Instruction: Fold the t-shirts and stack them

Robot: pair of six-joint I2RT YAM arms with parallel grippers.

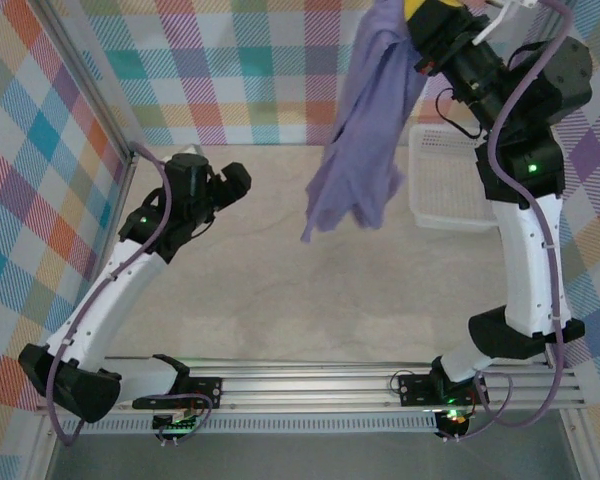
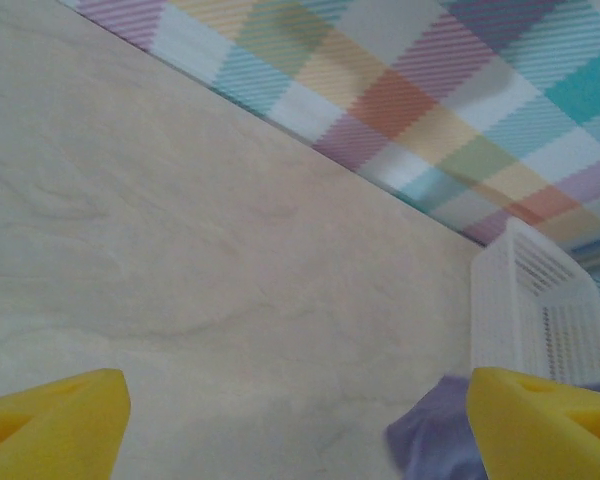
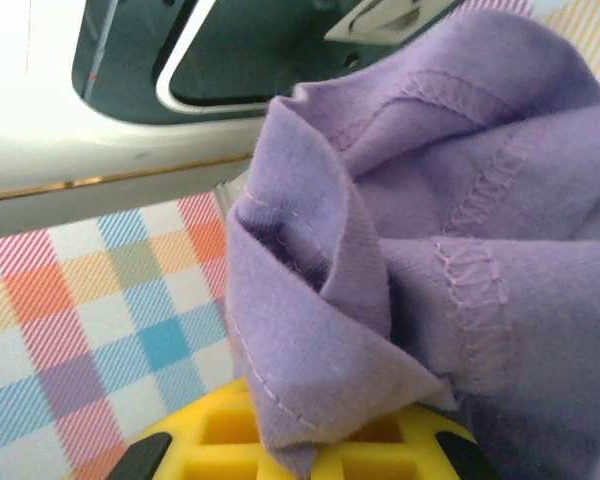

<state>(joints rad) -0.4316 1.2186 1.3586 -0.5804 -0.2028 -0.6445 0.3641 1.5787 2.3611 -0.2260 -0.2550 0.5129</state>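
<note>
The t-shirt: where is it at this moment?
In the top view the t-shirt hangs from the shut right gripper, right of centre, over the table, left of the basket.

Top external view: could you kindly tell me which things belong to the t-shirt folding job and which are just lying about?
Job: lavender t-shirt, hanging from the shut right gripper; open left gripper, empty.
Lying about: white lattice basket, on the table at the right.

The arms (image 1: 120,285) are white with black joints (image 1: 195,175), lilac cables (image 1: 492,140), yellow fingers (image 2: 540,425).
</note>
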